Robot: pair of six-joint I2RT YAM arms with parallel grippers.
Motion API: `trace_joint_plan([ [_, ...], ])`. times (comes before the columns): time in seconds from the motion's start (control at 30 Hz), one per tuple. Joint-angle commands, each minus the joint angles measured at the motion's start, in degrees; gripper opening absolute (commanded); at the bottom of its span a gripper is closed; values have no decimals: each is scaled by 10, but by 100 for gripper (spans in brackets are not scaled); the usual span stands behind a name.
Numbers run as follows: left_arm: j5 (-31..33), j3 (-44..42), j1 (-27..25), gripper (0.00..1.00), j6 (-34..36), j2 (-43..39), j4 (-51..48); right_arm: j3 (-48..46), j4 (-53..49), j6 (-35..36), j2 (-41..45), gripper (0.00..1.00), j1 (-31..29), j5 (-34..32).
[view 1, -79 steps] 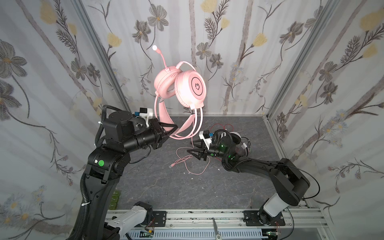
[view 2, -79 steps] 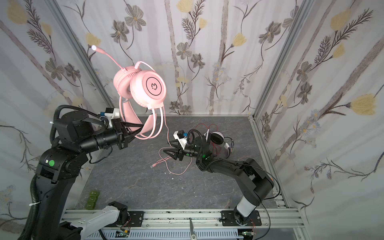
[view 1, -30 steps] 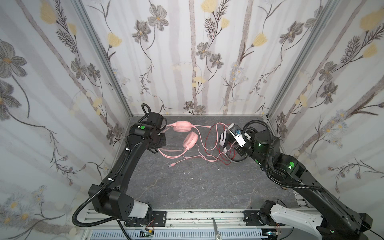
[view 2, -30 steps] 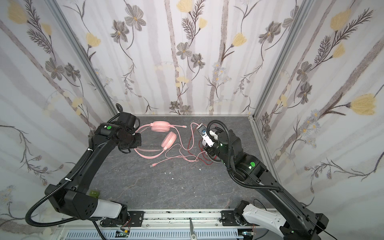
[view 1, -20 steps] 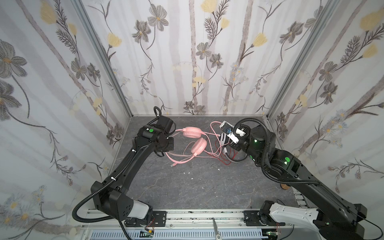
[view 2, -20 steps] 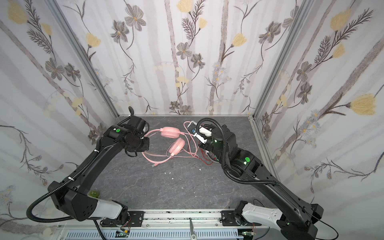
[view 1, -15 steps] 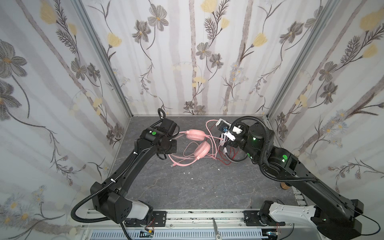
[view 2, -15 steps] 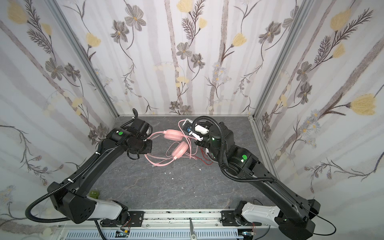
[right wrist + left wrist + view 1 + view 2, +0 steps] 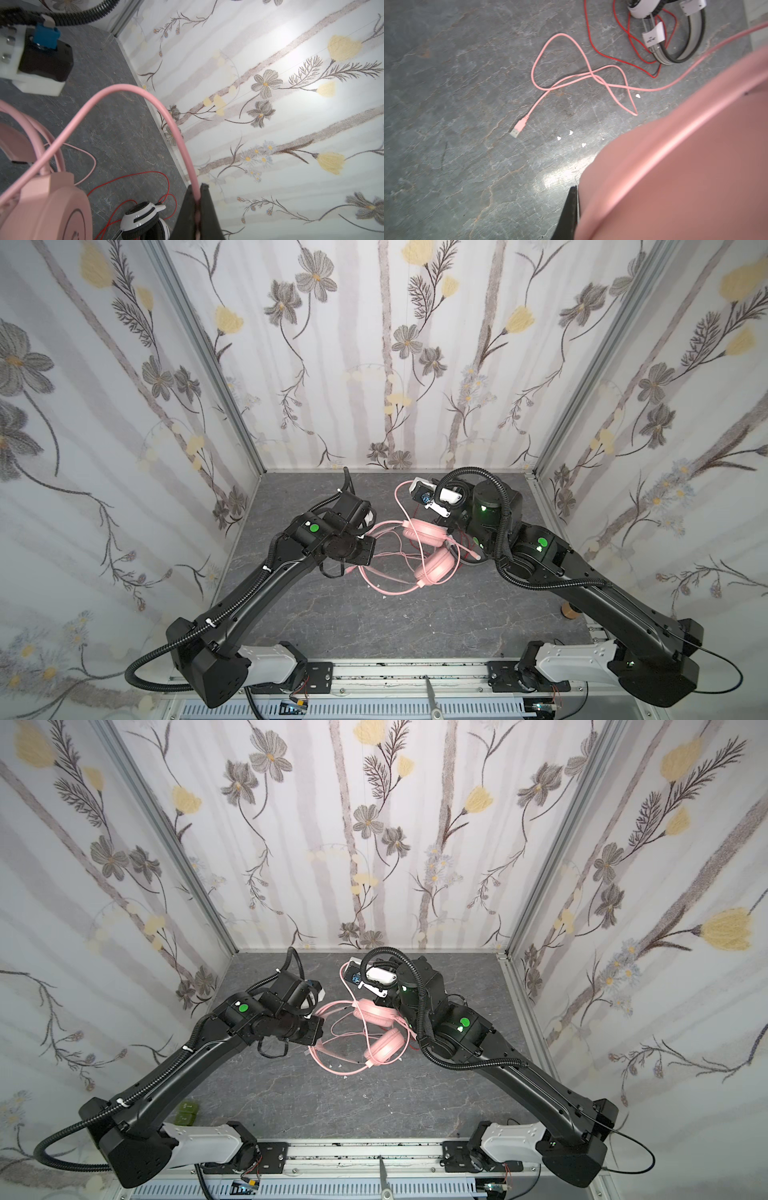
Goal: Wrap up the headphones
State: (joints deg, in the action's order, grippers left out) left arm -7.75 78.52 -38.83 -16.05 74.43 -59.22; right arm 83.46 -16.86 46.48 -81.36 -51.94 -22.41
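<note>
Pink cord (image 9: 593,76) sprawls unwound below the left hand (image 9: 576,193), clamped on the pink headset (image 9: 685,155); the right hand (image 9: 197,195) pinches that cord; wrapping looks barely begun, white headset (image 9: 141,214) beside it untouched.

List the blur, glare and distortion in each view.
Left wrist view: the pink headset, close to the lens, fills much of the frame out of focus; glare on the table; the pink cord is fairly sharp. Right wrist view: a bright wash on the wallpaper. Both top views: even light; the wide-angle lens splays the corner posts outward.
</note>
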Motion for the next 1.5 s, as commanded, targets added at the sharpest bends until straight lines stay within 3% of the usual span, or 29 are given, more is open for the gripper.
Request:
trace_joint_plan([
  [0.0, -51, 3, -19, 0, 19, -10, 54, 39, -9, -52, -31, 0, 16, 103],
  [0.1, -68, 11, -34, 0, 27, -10, 55, 81, -41, -105, -75, 0, 40, 166],
  [0.47, -89, 15, -73, 0, 24, -27, 54, 119, -89, -276, -218, 0, 144, 282],
  [0.77, -93, 30, -69, 0, -5, -63, 67, -1, -50, -339, -191, 0, 176, 382],
  [0.87, -59, 67, -51, 0, -28, -50, 50, -52, -31, -341, -165, 39, 182, 442],
  [0.93, -52, 95, -33, 0, -37, -41, 31, -90, -17, -351, -147, 49, 192, 464],
  [1.13, -41, 173, 42, 0, -59, -25, -34, -240, 69, -388, -52, 57, 239, 551],
  [1.23, -42, 196, 69, 0, -61, -25, -51, -307, 113, -409, -17, 66, 250, 547],
  [1.47, -42, 251, 93, 0, -70, 5, -87, -365, 194, -495, -47, 63, 239, 556],
])
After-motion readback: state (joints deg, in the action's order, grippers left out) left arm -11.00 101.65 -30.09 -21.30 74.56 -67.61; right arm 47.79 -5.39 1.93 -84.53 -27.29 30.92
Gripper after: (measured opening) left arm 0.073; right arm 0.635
